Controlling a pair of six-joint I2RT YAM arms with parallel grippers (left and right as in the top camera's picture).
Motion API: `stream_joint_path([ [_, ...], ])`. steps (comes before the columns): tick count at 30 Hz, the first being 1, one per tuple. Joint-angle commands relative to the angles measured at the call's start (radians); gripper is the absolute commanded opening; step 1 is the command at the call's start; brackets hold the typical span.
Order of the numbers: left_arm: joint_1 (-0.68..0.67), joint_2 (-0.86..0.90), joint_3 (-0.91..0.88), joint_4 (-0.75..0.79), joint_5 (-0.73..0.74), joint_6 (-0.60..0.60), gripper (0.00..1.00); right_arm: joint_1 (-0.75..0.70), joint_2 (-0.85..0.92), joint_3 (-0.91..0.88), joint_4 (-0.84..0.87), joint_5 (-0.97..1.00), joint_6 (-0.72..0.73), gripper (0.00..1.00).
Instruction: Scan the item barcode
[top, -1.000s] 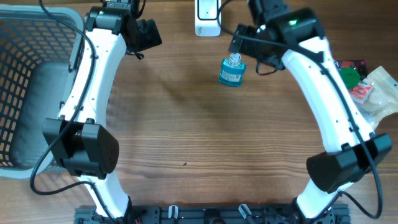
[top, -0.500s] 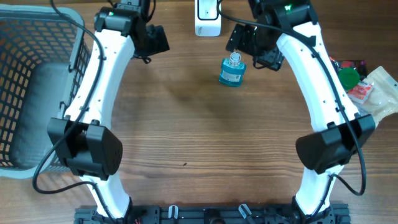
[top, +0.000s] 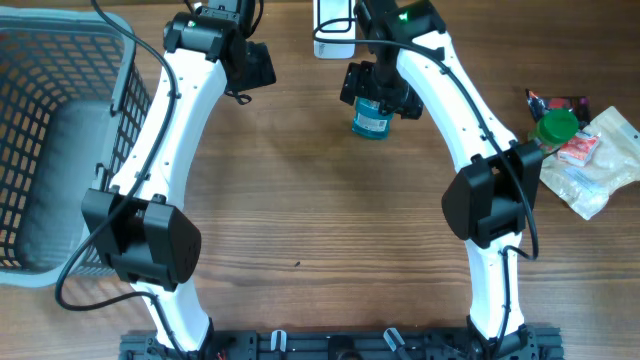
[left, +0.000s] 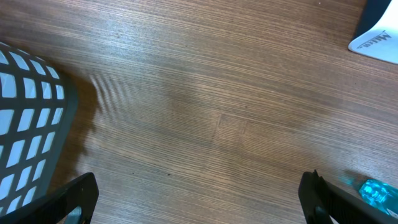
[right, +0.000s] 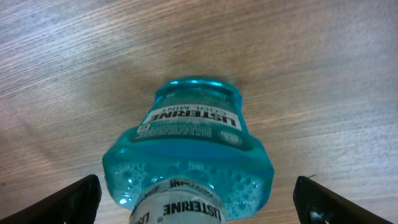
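The item is a small blue Listerine mouthwash bottle (top: 371, 119) standing upright on the wooden table, just below a white scanner (top: 333, 35). My right gripper (top: 375, 88) hovers directly over it. In the right wrist view the bottle (right: 189, 158) sits between the wide-open fingers of the right gripper (right: 199, 202), with neither touching it. No barcode shows. My left gripper (top: 250, 65) is open over bare wood to the left of the scanner. The left gripper (left: 199, 202) holds nothing, and a corner of the bottle (left: 373, 190) shows beside its right finger.
A grey mesh basket (top: 50, 140) fills the left side of the table; its rim (left: 28, 124) shows in the left wrist view. The scanner's white base (left: 379, 40) is at that view's top right. A pile of packets (top: 585, 150) and a green lid (top: 556, 127) lie far right.
My right gripper has swung left from beside the bottle to directly above it. The left gripper has shifted slightly right. The bottle has not moved.
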Motion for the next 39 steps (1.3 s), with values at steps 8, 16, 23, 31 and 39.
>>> stream_joint_path([
  [8, 0.004, -0.008, -0.005, -0.002, -0.021, 0.007, 1.00, 0.000, 0.069, 0.014, 0.021, 0.026, -0.114, 0.99],
  [16, 0.005, -0.008, -0.005, -0.002, -0.021, 0.007, 1.00, 0.000, 0.069, 0.014, 0.028, 0.026, -0.114, 0.75],
  [23, 0.004, -0.008, -0.005, -0.009, -0.021, 0.007, 1.00, 0.000, 0.076, 0.014, 0.029, 0.025, -0.113, 0.75],
  [31, 0.004, -0.008, -0.005, -0.017, -0.021, 0.007, 1.00, 0.000, 0.085, 0.014, 0.008, 0.021, -0.033, 0.84],
  [39, 0.005, -0.008, -0.005, -0.027, -0.021, 0.007, 1.00, 0.000, 0.094, 0.008, 0.006, 0.013, -0.006, 0.84],
])
